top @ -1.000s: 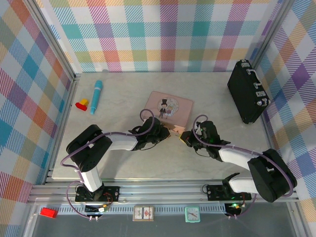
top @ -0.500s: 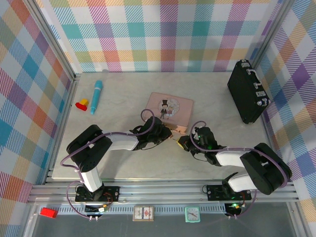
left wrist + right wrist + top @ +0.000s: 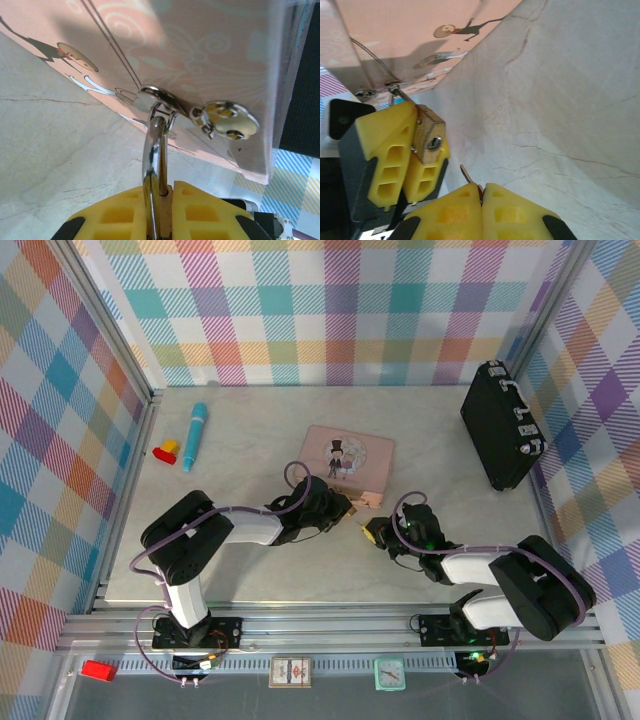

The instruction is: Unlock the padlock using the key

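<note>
Between plaid walls [image 3: 330,310], marbled table [image 3: 250,460] with padlock [image 3: 426,136].

pink tin [image 3: 347,458] behind padlock [image 3: 429,136] (close), table [image 3: 320,568] open

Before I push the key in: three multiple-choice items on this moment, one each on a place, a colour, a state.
1. Where is the padlock?
A) in the right gripper
B) in the left gripper, at the pink tin's edge
C) lying loose, away from both grippers

2. What colour are the grippers' fingers?
A) green
B) white
C) yellow

3. The key is:
A) clamped in the right gripper, tip short of the keyhole
B) fully inside the keyhole
C) dropped, held by nothing

Answers: 1 B, its body sits between that gripper's fingers; 2 C, both wrist views show yellow; 3 A, a gap separates tip and keyhole.
</note>
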